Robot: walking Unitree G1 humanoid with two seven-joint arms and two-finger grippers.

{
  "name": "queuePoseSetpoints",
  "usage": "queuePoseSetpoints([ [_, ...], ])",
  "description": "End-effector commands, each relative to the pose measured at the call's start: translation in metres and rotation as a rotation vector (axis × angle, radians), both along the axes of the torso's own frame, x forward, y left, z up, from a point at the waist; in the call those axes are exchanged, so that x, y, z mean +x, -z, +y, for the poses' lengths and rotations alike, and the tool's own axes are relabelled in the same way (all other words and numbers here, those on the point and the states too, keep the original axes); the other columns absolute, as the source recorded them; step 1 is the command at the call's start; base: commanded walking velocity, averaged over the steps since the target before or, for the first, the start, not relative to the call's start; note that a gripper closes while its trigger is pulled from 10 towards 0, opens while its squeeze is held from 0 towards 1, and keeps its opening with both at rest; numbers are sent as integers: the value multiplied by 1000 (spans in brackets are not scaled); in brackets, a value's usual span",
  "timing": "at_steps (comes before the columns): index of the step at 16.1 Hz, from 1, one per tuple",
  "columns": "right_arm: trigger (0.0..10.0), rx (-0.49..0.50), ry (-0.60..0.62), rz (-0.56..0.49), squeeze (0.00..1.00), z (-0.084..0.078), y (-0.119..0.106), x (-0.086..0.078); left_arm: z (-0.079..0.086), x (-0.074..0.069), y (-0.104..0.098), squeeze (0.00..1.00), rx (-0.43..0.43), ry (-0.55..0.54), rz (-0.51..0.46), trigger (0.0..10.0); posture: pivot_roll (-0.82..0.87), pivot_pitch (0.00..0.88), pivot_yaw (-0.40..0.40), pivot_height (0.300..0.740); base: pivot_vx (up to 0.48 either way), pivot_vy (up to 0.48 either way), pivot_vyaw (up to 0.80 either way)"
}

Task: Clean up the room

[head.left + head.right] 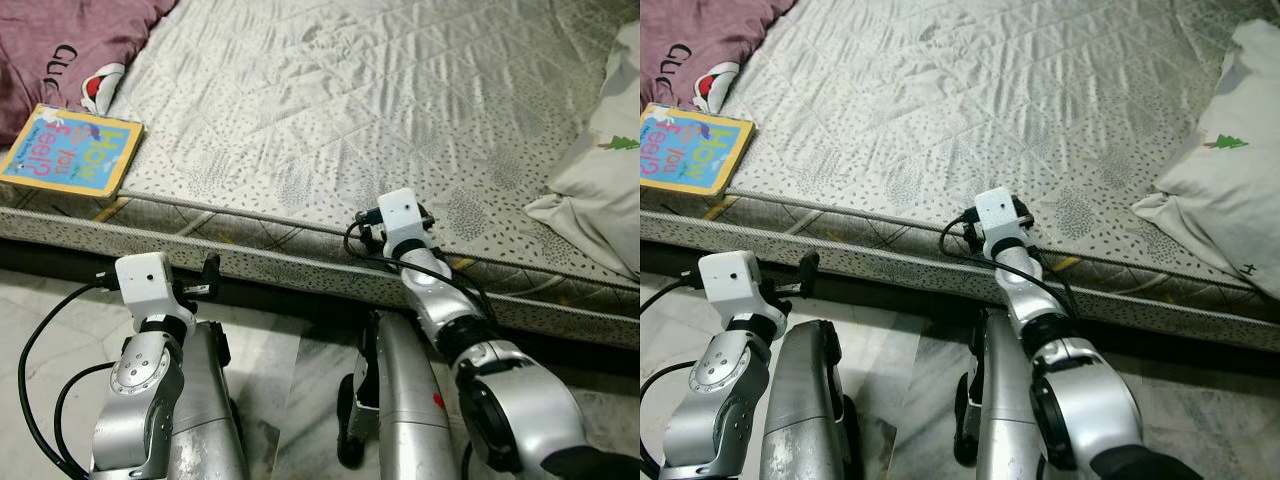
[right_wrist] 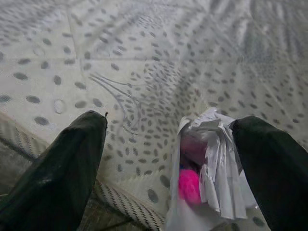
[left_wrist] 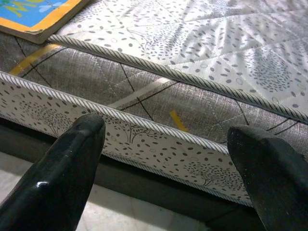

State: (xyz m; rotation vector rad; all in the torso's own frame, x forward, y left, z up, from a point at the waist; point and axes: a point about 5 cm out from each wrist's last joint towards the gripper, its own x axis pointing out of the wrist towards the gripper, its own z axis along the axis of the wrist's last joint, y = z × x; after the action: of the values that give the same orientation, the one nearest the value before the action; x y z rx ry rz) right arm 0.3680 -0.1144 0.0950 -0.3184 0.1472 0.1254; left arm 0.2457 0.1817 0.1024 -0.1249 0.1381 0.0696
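We have our right tool point(image 2: 168, 159) out over the near edge of the mattress point(image 1: 330, 100), its fingers point(image 2: 57, 163) spread apart. A crumpled white wrapper point(image 2: 211, 178) with a pink patch sits between them, lying against the one finger and clear of the other; its long axis runs along the fingers, torn end pointing away from the wrist. Our left tool point(image 3: 168, 159) hangs low before the mattress side, fingers spread. A picture book point(image 1: 70, 150) lies at the mattress's left corner, beside a maroon cloth point(image 1: 70, 40), and a white pillow point(image 1: 1230, 180) sits on the right.
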Motion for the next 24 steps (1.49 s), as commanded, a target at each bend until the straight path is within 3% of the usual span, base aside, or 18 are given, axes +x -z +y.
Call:
queuePoseSetpoints([
  [1,10000,-16,28,32,0,-2,4,0,1,-2,0,0,14,-7,14,10000,212,235,-59,495,0,0,0],
  [2,2157,-21,46,49,0,-1,4,1,1,-1,0,0,15,-6,15,10000,215,232,-58,495,0,0,0],
  [3,0,-25,55,41,0,1,1,3,1,0,0,0,18,-5,13,10000,218,229,-58,495,0,0,0],
  [9,0,-80,88,61,0,3,4,2,4,5,-1,0,30,-19,9,10000,227,209,-65,495,0,0,0],
  [10,8235,-61,94,20,0,3,-2,5,5,6,-2,0,31,-20,6,10000,225,204,-63,495,0,0,0],
  [11,10000,-37,94,-30,0,3,-10,8,4,7,-2,0,31,-21,2,10000,222,201,-61,495,0,0,0],
  [12,10000,-16,93,-87,0,4,-19,10,4,9,-3,0,30,-18,-1,10000,219,197,-62,495,0,0,0],
  [14,10000,-19,94,-100,565,2,-21,11,3,10,-3,0,28,-14,-5,10000,215,196,-63,495,0,0,0],
  [16,10000,-45,97,-79,337,-1,-16,10,2,10,-3,0,27,-15,-6,10000,215,196,-63,495,0,0,0],
  [17,10000,-51,99,-63,427,-3,-14,9,2,10,-3,0,25,-15,-6,10000,216,198,-65,495,0,0,0],
  [18,10000,-88,97,-22,1000,-5,-6,7,2,10,-3,0,23,-15,-6,10000,216,200,-64,495,0,0,0],
  [20,10000,-113,97,14,992,-6,0,4,2,10,-2,0,24,-15,-5,10000,220,201,-63,495,0,0,0],
  [21,10000,-121,89,52,0,-6,6,2,2,9,-2,0,25,-13,-4,10000,223,204,-61,495,0,0,0],
  [24,10000,-149,69,116,0,-5,16,-3,2,9,-2,0,25,-12,-1,10000,224,204,-62,495,0,0,0],
])
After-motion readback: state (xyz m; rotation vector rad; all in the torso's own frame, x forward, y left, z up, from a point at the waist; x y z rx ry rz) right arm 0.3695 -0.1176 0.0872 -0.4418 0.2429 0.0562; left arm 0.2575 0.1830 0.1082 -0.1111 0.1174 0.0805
